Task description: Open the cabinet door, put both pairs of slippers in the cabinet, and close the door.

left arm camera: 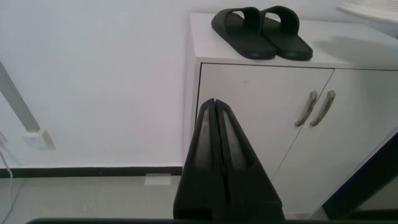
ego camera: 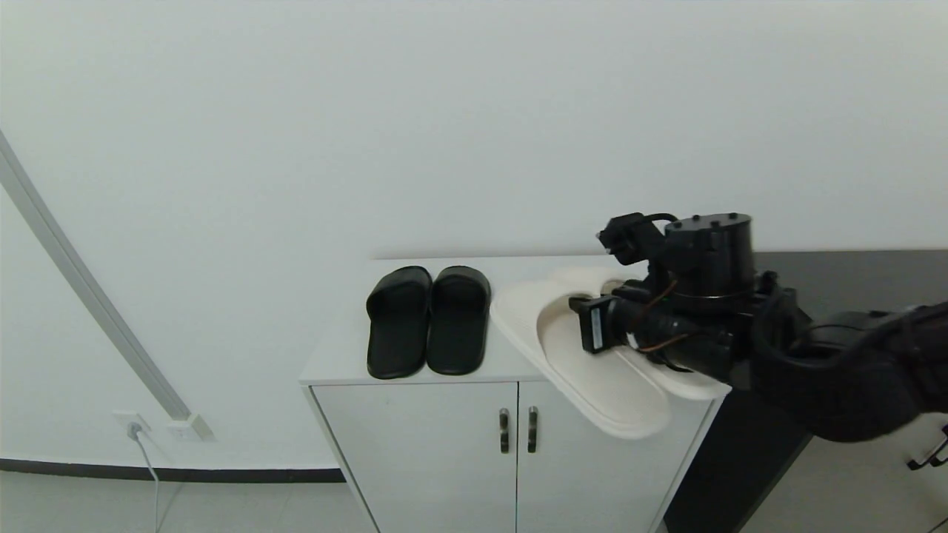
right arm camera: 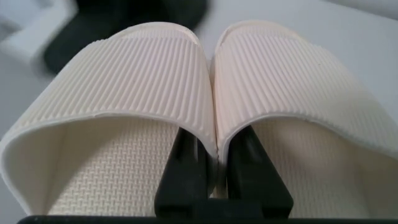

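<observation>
A white cabinet [ego camera: 415, 451] stands against the wall with both doors shut and two dark handles [ego camera: 516, 429] at the middle. A pair of black slippers [ego camera: 428, 320] lies side by side on its top, left of centre. My right gripper [right arm camera: 214, 149] is shut on the pair of white slippers [ego camera: 592, 355], one finger inside each slipper, pinching the two inner walls together. The white pair hangs tilted over the cabinet's right front corner. My left gripper [left arm camera: 215, 109] is shut and holds nothing, low in front of the cabinet's left side, with the black slippers [left arm camera: 261, 32] farther off.
A white wall rises directly behind the cabinet. A wall socket with a plugged cable [ego camera: 133, 428] and a slanted grey conduit [ego camera: 81, 281] are at the left. A dark surface [ego camera: 740, 459] adjoins the cabinet's right side. Grey floor lies in front.
</observation>
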